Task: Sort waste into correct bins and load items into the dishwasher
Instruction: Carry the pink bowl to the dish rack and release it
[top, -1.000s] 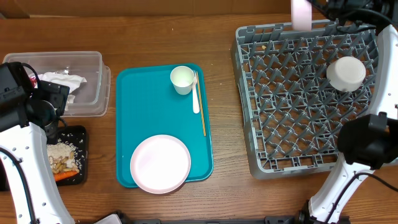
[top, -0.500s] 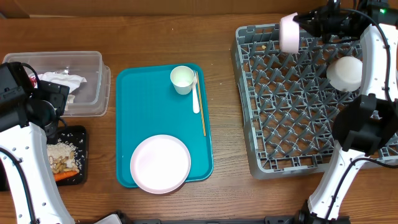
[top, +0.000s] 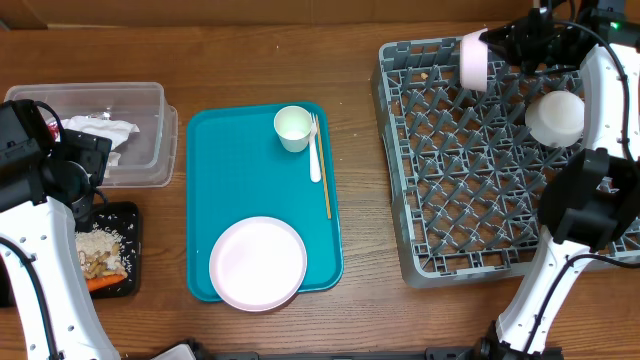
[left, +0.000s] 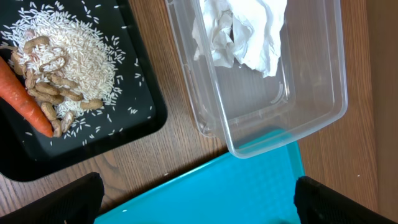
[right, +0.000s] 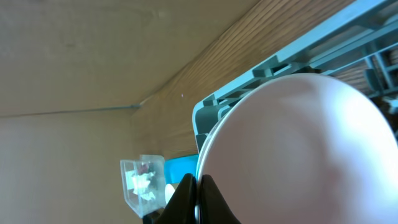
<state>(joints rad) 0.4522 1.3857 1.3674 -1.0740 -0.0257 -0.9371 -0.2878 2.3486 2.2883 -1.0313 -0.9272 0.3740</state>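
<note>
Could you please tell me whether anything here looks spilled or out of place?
One small thing: a beige crumb lies on the dish rack near its far left corner, away from the food scraps in the black tray. Nothing else stands out.

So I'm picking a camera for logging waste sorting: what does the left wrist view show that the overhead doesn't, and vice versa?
Only the left wrist: the food scraps up close, loose rice grains and nut-like bits told apart, nothing covering the black tray. Only the overhead: the dish rack, the right hand gripping a bowl at its far edge, the plate, cup and fork. Both: the carrot, the clear tub holding a napkin, the teal tray.
</note>
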